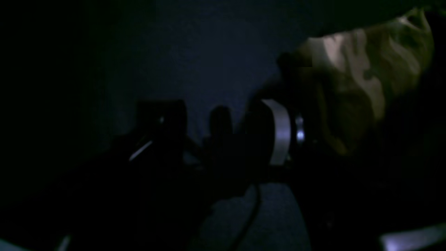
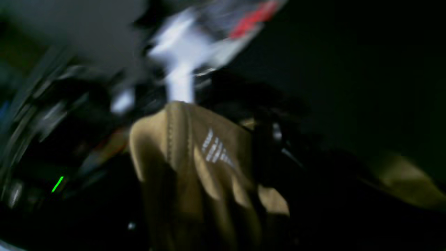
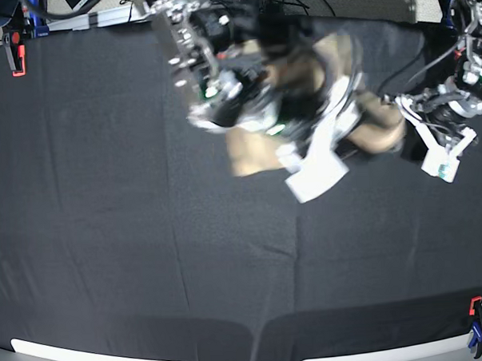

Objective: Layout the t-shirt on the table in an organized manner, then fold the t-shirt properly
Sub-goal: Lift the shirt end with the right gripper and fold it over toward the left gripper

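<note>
T-shirt (image 3: 260,152): camouflage, held up off the desk (image 3: 148,256), hanging bunched from the blurred right hand (image 3: 246,108). Left hand (image 3: 446,151): beside the shirt, fingers wide, empty. Step: laying out, barely begun. Next: likely pinch edges, spread flat.

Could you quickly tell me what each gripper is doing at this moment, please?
Left gripper: open, holding nothing, beside the crumpled camouflage t-shirt.
Right gripper: blurred in motion with the shirt hanging from it; how far open or shut cannot be told.
</note>
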`<action>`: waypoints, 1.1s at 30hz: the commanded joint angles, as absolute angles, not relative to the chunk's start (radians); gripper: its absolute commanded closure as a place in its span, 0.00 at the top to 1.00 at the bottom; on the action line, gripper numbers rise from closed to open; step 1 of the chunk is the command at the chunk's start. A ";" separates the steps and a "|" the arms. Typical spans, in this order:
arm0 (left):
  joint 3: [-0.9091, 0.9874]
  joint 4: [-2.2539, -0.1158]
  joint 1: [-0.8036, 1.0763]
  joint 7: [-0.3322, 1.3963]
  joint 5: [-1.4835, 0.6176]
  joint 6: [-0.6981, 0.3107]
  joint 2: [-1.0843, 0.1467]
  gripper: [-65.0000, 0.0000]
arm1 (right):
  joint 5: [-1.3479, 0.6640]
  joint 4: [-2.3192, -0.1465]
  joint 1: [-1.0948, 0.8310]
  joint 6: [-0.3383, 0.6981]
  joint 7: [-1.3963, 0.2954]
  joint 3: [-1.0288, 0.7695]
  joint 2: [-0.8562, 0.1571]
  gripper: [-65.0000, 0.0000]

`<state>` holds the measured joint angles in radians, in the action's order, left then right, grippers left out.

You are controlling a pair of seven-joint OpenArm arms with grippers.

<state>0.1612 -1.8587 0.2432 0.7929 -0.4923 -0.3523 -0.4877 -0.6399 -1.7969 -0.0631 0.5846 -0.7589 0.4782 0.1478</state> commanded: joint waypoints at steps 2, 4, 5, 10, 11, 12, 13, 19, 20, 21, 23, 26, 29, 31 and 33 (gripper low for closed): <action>0.199 -1.879 0.235 0.773 -0.508 -0.355 -0.502 0.47 | -0.643 -1.843 -0.047 0.599 -0.752 0.476 0.157 0.39; 0.229 -1.879 0.235 0.779 -0.537 -0.355 -0.502 0.47 | -0.577 -1.882 -0.047 0.598 -0.784 0.456 0.157 0.39; 0.243 -1.879 0.235 0.783 -0.558 -0.355 -0.502 0.47 | -0.540 -1.903 -0.047 0.589 -0.793 0.440 0.157 0.39; 0.269 -1.879 0.235 0.792 -0.588 -0.356 -0.502 0.47 | -0.389 -1.946 -0.047 0.522 -0.794 0.327 0.157 0.39; 0.269 -1.879 0.235 0.792 -0.589 -0.356 -0.501 0.47 | -0.384 -1.946 -0.047 0.523 -0.794 0.303 0.157 0.39; 0.269 -1.879 0.235 0.792 -0.592 -0.356 -0.501 0.47 | -0.385 -1.946 -0.047 0.523 -0.794 0.282 0.157 0.40; 0.269 -1.879 0.235 0.792 -0.596 -0.356 -0.501 0.47 | -0.392 -1.945 -0.047 0.523 -0.796 0.267 0.157 0.40; 0.269 -1.879 0.235 0.796 -0.596 -0.356 -0.501 0.47 | -0.401 -1.916 -0.047 0.524 -0.817 0.297 0.157 0.48; 0.269 -1.879 0.235 0.803 -0.596 -0.356 -0.501 0.47 | -0.369 -1.908 -0.047 0.524 -0.810 0.311 0.157 0.50; 0.269 -1.879 0.235 0.810 -0.596 -0.356 -0.501 0.47 | -0.319 -1.902 -0.047 0.524 -0.809 0.327 0.157 0.52; 0.269 -1.879 0.235 0.822 -0.596 -0.356 -0.501 0.47 | -0.182 -1.894 -0.044 0.524 -0.809 0.367 0.157 0.53; 0.269 -1.879 0.235 0.822 -0.596 -0.356 -0.501 0.47 | -0.050 -1.889 -0.032 0.523 -0.808 0.430 0.157 0.53; 0.269 -1.879 0.235 0.823 -0.596 -0.356 -0.501 0.47 | -0.018 -1.886 -0.016 0.523 -0.804 0.492 0.157 0.53; 0.269 -1.879 0.235 0.824 -0.596 -0.356 -0.502 0.47 | 0.027 -1.876 -0.011 0.523 -0.804 0.532 0.157 0.53; 0.269 -1.879 0.235 0.833 -0.596 -0.356 -0.502 0.47 | 0.078 -1.842 0.002 0.523 -0.801 0.567 0.157 0.53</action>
<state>0.2611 -1.8595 0.2432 0.8490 -0.5873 -0.3519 -0.4877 0.0822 -1.8275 -0.0139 0.5201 -0.8265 0.5671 0.1467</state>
